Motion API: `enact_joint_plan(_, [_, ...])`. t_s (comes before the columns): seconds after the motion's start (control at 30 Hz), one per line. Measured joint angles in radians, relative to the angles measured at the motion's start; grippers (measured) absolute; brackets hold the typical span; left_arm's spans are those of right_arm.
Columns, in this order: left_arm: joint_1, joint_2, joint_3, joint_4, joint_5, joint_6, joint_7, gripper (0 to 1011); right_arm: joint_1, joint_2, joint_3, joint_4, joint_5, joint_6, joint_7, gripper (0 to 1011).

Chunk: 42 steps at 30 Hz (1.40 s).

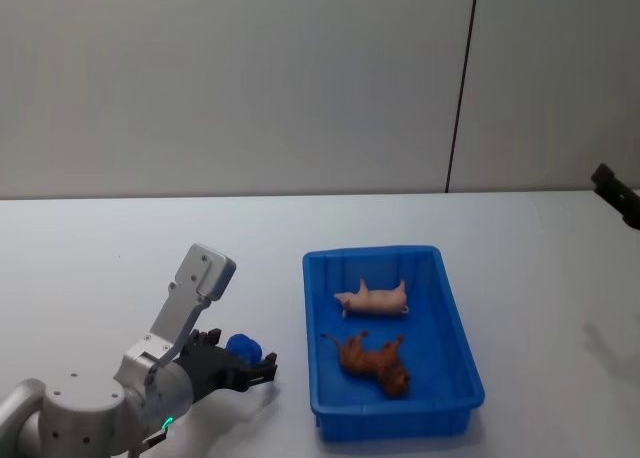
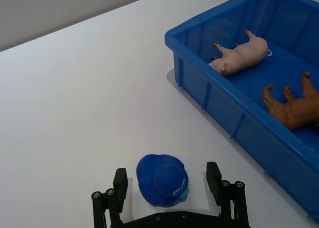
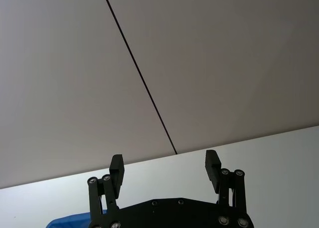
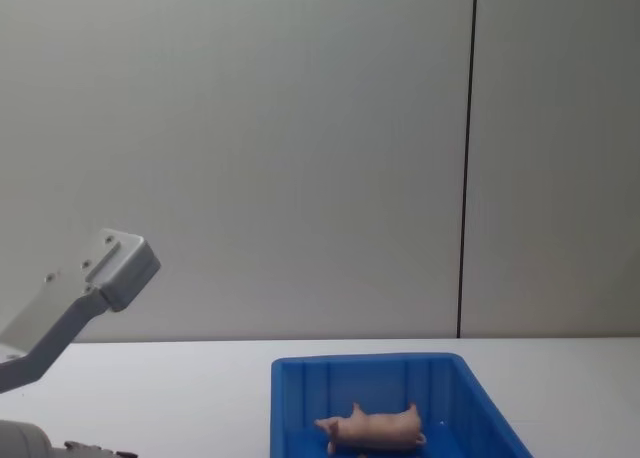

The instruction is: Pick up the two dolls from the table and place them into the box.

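Both dolls lie on their sides inside the blue box (image 1: 372, 253). The pale pink pig-like doll (image 1: 372, 299) is at the far end and the reddish-brown doll (image 1: 375, 361) nearer me. The left wrist view shows the box (image 2: 219, 108) with the pink doll (image 2: 241, 53) and the brown doll (image 2: 296, 108) inside. My left gripper (image 1: 245, 363) is low over the table, left of the box. It is open, with a small blue toy (image 2: 162, 179) between its fingers. My right gripper (image 1: 618, 193) hangs open and empty at the far right, raised.
The white table (image 1: 100, 258) runs back to a grey panelled wall (image 1: 300, 78) with a dark vertical seam. The small blue toy (image 1: 243, 345) sits on the table a short way left of the box. The chest view shows the box (image 4: 350, 378) and the pink doll (image 4: 372, 428).
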Motion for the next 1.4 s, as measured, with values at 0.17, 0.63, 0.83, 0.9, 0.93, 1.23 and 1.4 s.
enact_joint_plan(0.17, [0.007,0.004,-0.002,-0.011,0.004,0.012,0.009,1001,0.0,0.0,0.0,0.0,0.0,0.0,0.0,1001])
enact_joint_plan(0.63, [0.015,0.009,-0.004,-0.021,0.008,0.024,0.019,866,0.0,0.0,0.0,0.0,0.0,0.0,0.0,1001])
enact_joint_plan(0.83, [0.016,0.009,-0.004,-0.023,0.009,0.026,0.02,703,0.0,0.0,0.0,0.0,0.0,0.0,0.0,1001])
enact_joint_plan(0.9, [0.016,0.01,-0.004,-0.024,0.009,0.027,0.021,646,0.0,0.0,0.0,0.0,0.0,0.0,0.0,1001])
enact_joint_plan(0.93, [0.016,0.01,-0.004,-0.024,0.009,0.027,0.021,625,0.0,0.0,0.0,0.0,0.0,0.0,0.0,1001])
enact_joint_plan(1.23, [0.017,0.01,-0.004,-0.025,0.01,0.028,0.022,361,0.0,0.0,0.0,0.0,0.0,0.0,0.0,1001])
enact_joint_plan(1.4, [0.017,0.01,-0.004,-0.025,0.011,0.028,0.022,317,0.0,0.0,0.0,0.0,0.0,0.0,0.0,1001])
